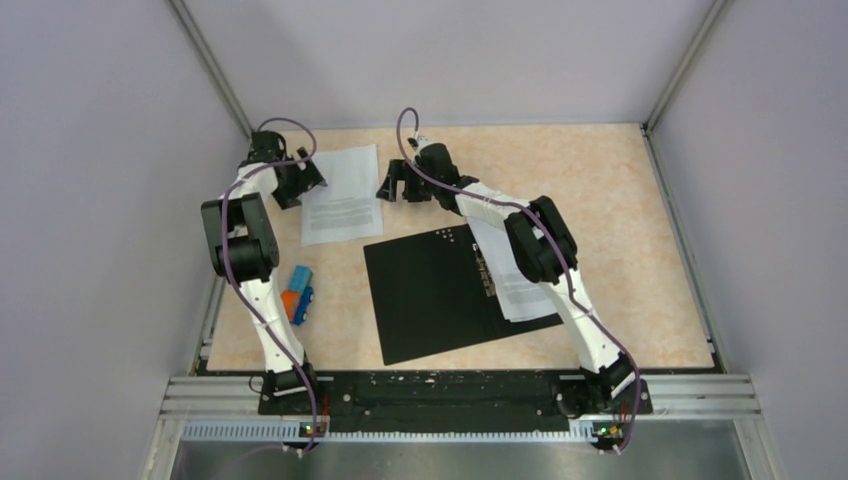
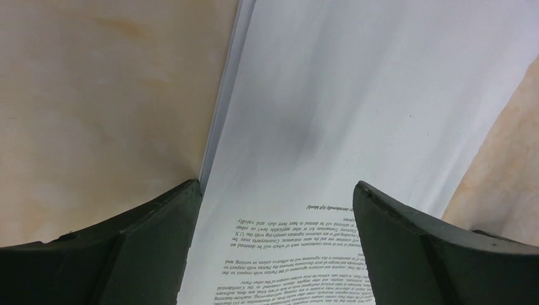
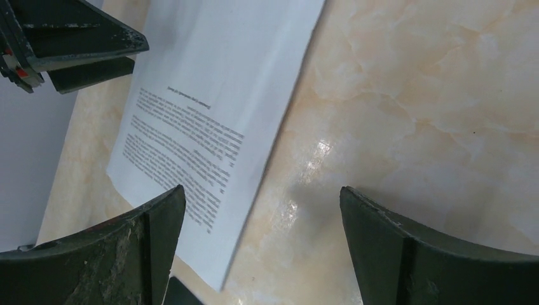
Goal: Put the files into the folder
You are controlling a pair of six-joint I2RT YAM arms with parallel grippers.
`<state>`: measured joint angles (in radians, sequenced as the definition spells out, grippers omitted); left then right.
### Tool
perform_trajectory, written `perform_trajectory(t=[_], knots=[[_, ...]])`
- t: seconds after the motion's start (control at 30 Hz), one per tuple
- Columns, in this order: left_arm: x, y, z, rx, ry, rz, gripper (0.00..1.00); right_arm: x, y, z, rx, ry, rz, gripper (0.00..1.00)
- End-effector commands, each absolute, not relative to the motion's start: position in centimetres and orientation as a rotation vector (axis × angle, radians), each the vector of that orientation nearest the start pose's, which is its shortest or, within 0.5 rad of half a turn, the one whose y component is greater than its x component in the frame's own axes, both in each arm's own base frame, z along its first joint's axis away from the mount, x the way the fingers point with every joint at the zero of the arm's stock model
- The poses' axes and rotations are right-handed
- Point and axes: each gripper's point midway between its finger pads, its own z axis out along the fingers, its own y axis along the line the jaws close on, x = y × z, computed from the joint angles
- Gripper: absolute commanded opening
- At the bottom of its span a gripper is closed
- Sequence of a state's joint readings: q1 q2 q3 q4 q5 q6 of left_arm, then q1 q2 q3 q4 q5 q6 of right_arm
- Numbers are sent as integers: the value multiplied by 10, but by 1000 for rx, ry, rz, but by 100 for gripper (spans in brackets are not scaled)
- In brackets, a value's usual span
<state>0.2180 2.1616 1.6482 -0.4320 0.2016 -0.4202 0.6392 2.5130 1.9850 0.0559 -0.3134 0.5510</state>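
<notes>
Both jaws stand spread and empty: slip your left gripper [image 1: 303, 186] under the files [image 1: 342, 195] at nine o'clock, bracing with your right gripper [image 1: 397, 188] at three o'clock.

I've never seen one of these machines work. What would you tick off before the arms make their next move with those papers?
1. Left claw open: ok.
2. Right claw open: ok.
3. White printed paper sheets lying flat on the table, between the two claws: ok.
4. Flat black folder lying open: ok.
5. Small orange-and-blue object off the route from the sheets to the folder: ok.
6. Either claw touching the sheets: cannot tell.
</notes>
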Motion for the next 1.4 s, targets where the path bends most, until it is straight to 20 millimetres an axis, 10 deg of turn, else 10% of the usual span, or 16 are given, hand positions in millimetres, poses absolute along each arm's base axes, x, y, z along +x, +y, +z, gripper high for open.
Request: perform_trajectory(t=[0.0, 0.37, 0.73, 1.37], knots=[[506, -6, 22, -634, 2574, -478, 93, 487, 456, 55, -274, 2198, 976, 91], [488, -86, 30, -506, 2613, -574, 93, 473, 396, 54, -136, 2280, 813, 91], [510, -51, 53, -468, 2562, -382, 94, 488, 363, 63, -97, 2307, 775, 91], [536, -81, 17, -492, 2614, -481, 94, 499, 414, 17, -195, 2417, 888, 93]])
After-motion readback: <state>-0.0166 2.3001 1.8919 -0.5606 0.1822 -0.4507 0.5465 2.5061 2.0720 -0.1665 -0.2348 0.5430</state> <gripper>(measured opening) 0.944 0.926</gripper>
